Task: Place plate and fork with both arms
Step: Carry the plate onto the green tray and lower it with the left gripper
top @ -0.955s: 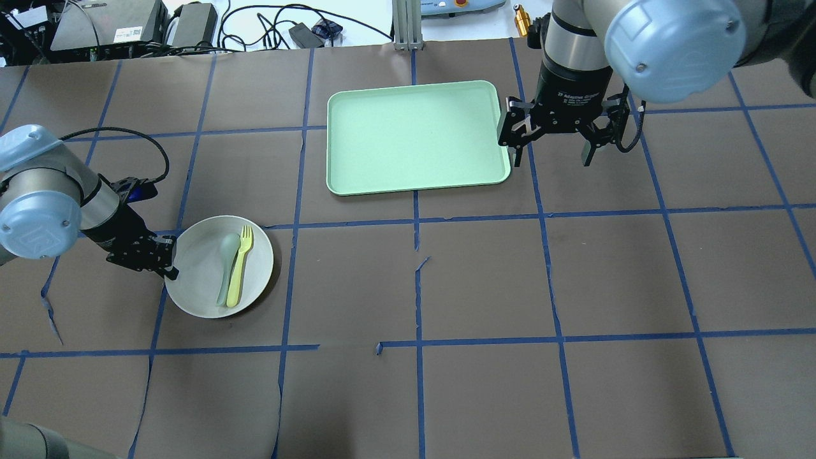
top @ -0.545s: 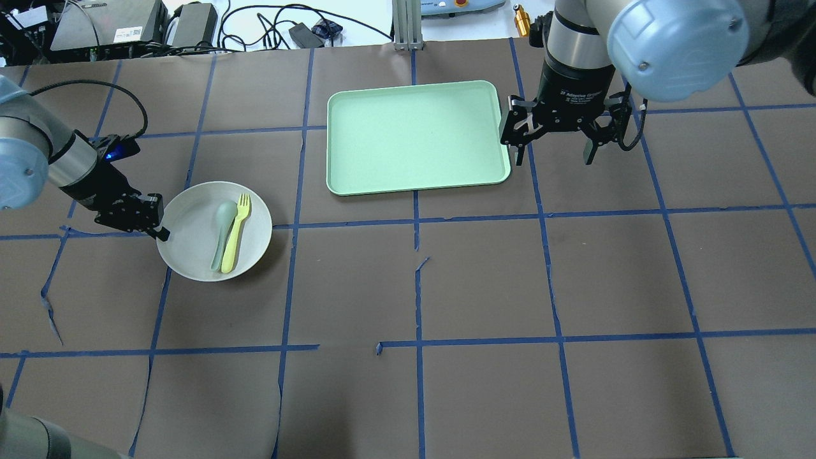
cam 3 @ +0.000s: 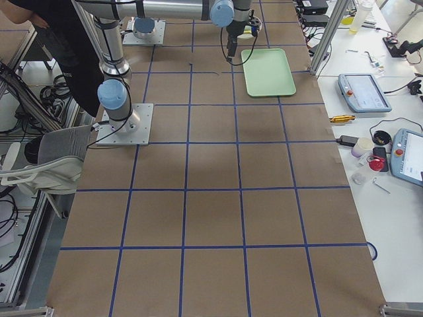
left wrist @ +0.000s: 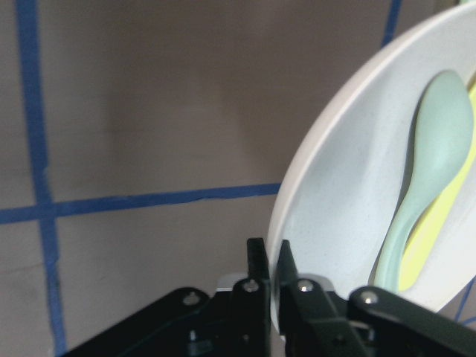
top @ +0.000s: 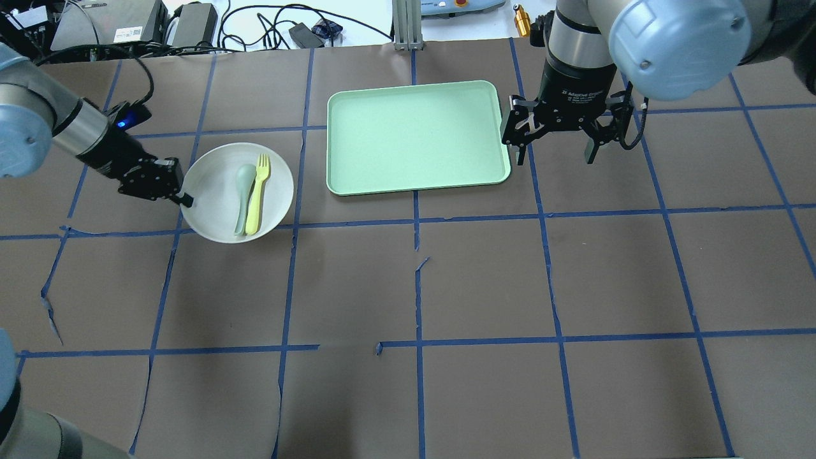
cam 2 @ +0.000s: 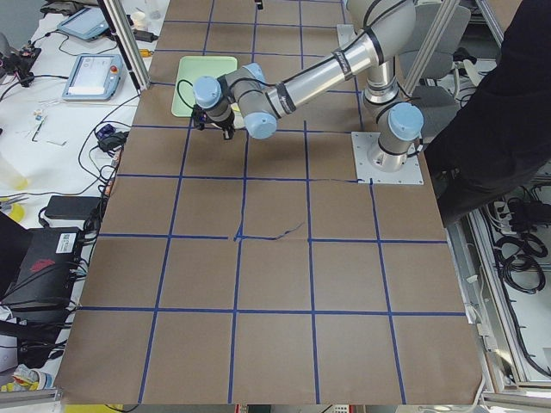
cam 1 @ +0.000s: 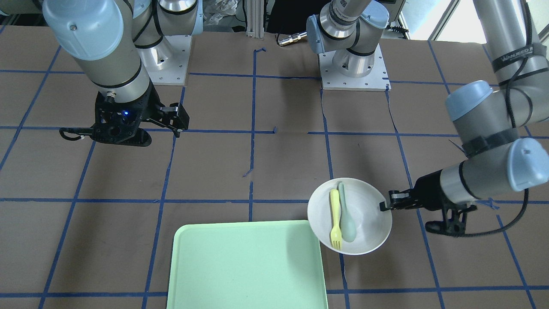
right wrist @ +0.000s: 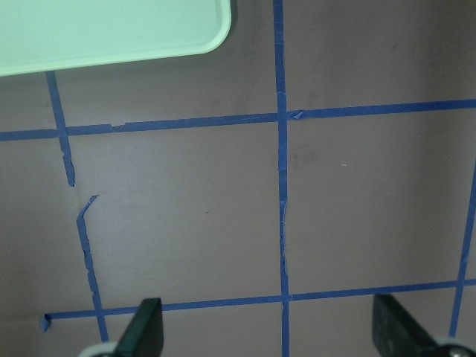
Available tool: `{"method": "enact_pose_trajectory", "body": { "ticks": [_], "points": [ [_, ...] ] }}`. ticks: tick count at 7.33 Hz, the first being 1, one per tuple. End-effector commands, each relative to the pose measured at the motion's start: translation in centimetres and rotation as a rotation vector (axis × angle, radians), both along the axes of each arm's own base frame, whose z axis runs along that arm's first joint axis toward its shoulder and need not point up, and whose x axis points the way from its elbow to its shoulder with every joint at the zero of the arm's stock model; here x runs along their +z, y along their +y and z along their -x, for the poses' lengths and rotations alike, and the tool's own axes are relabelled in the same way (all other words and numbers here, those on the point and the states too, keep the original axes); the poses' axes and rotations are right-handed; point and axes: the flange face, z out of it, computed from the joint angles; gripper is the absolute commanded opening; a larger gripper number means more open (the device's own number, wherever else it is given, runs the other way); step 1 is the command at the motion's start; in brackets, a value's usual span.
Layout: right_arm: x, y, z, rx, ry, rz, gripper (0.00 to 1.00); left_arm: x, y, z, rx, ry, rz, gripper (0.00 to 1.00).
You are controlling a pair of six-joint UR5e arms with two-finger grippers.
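The off-white plate (top: 217, 197) is held above the table left of the mint-green tray (top: 414, 137). It carries the pale-yellow fork (top: 257, 194) and a grey-green spoon (top: 243, 191) side by side. My left gripper (top: 185, 200) is shut on the plate's left rim. The left wrist view shows the fingers (left wrist: 260, 286) pinching the rim (left wrist: 297, 201). In the front view the plate (cam 1: 364, 206) with the fork (cam 1: 335, 219) overlaps the tray's corner (cam 1: 313, 227). My right gripper (top: 556, 156) is open and empty just right of the tray.
The brown table is marked with blue tape lines (top: 417, 217). Cables and boxes (top: 127, 25) lie beyond the far edge. A person in black (cam 2: 508, 103) stands by the robot's base in the left side view.
My left gripper has carried the plate, with fork and spoon on it, away from the robot and then rightward toward the tray. The right arm has barely moved.
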Motion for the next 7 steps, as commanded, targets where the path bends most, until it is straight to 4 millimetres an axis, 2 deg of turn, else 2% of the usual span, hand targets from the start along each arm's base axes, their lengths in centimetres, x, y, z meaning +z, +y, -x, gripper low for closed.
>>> {"method": "enact_pose_trajectory", "body": {
  "ticks": [1, 2, 3, 4, 5, 7],
  "points": [
    [-0.1, 0.0, 0.1, -0.001, 0.000, -0.002, 1.00, -2.1, -5.7, 9.4, 0.037, 0.038, -0.014, 0.00],
    [-0.1, 0.0, 0.1, -0.001, -0.001, -0.006, 1.00, -3.0, -7.7, 12.6, 0.065, 0.040, -0.015, 0.00],
    [-0.1, 0.0, 0.1, -0.001, -0.001, -0.004, 1.00, -4.7, -8.8, 15.6, 0.084, 0.035, -0.045, 0.00],
    [-0.1, 0.0, 0.1, -0.001, 0.000, -0.005, 1.00, -6.4, -9.2, 17.0, 0.078, 0.033, -0.062, 0.00],
    [-0.2, 0.1, 0.1, -0.001, -0.001, -0.007, 1.00, -6.3, -9.2, 19.0, 0.082, 0.068, -0.059, 0.00],
    [-0.1, 0.0, 0.1, -0.003, -0.001, -0.006, 1.00, -8.1, -9.3, 20.1, 0.071, 0.073, -0.054, 0.00]
  ]
}}
